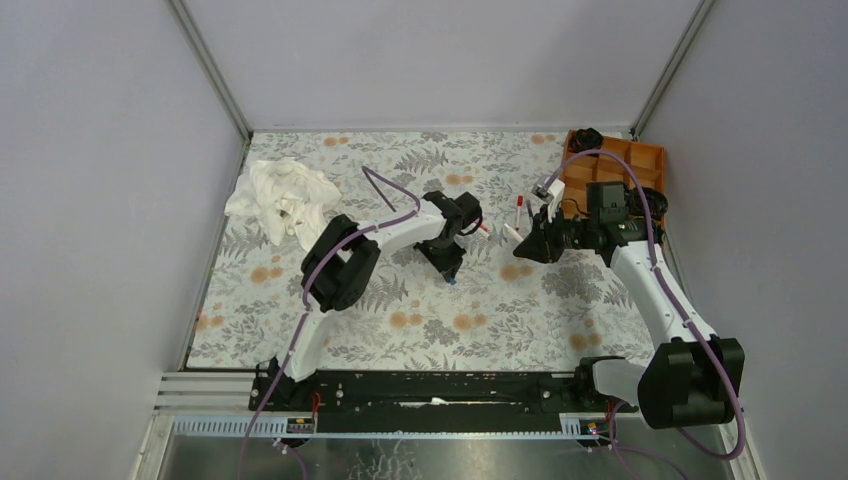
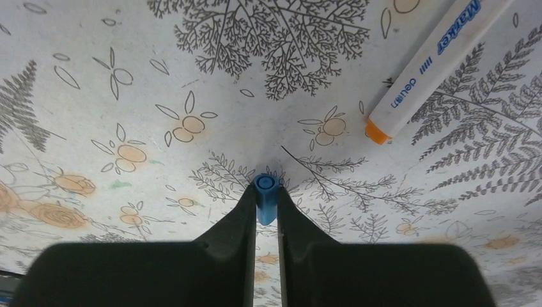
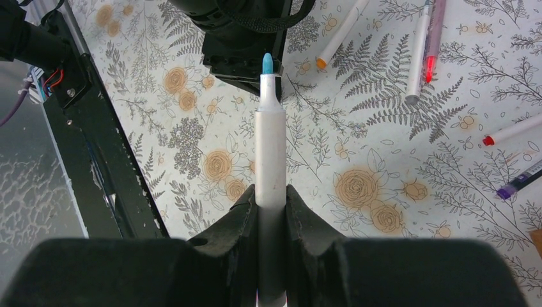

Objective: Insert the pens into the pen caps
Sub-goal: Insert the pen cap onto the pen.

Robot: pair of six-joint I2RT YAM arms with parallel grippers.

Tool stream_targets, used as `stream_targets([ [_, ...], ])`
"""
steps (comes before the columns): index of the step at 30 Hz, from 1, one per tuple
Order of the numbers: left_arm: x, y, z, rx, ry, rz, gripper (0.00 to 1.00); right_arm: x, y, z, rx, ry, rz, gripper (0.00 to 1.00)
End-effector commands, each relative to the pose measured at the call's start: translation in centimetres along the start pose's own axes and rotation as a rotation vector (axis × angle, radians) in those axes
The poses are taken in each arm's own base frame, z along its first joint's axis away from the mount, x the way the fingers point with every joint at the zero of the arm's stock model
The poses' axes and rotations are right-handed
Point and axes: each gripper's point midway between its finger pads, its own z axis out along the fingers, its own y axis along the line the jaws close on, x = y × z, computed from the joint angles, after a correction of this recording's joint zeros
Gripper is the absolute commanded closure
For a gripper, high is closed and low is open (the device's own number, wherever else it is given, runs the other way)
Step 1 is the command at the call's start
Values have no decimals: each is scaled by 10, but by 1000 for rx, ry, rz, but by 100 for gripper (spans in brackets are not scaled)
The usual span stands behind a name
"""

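Observation:
A small blue pen cap (image 2: pixel 266 199) stands between the tips of my left gripper (image 2: pixel 265 190), which is shut on it just above the flowered cloth. From the top view the left gripper (image 1: pixel 451 268) points down at the table's middle. My right gripper (image 3: pixel 271 195) is shut on a white pen (image 3: pixel 270 144). Its blue tip (image 3: pixel 268 62) points toward the left arm's wrist. The right gripper (image 1: pixel 527 244) is to the right of the left one. Loose pens lie about: an orange-tipped marker (image 2: pixel 434 64), a pinkish-red pen (image 3: pixel 434 38), a red-tipped pen (image 3: pixel 511 131) and a dark purple pen (image 3: pixel 521 182).
A crumpled white cloth (image 1: pixel 283 200) lies at the back left. An orange compartment tray (image 1: pixel 625 165) sits in the back right corner. The black base rail (image 1: pixel 430 392) runs along the near edge. Grey walls close in three sides.

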Motion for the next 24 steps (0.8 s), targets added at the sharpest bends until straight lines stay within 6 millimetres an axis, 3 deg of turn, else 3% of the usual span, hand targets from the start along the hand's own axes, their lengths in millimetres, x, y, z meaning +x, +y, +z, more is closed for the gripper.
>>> stream_targets([
  [1, -15, 14, 4, -42, -28, 145, 89, -6, 8, -5, -23, -32, -24, 100],
  [14, -41, 69, 13, -164, -26, 580, 90, -7, 9, -7, -23, -41, -19, 100],
  [18, -42, 86, 19, -232, -10, 605, 87, -9, 9, -8, -20, -47, -19, 100],
  [24, -38, 88, 20, -232, 13, 602, 81, -9, 11, -8, -23, -51, -15, 100],
])
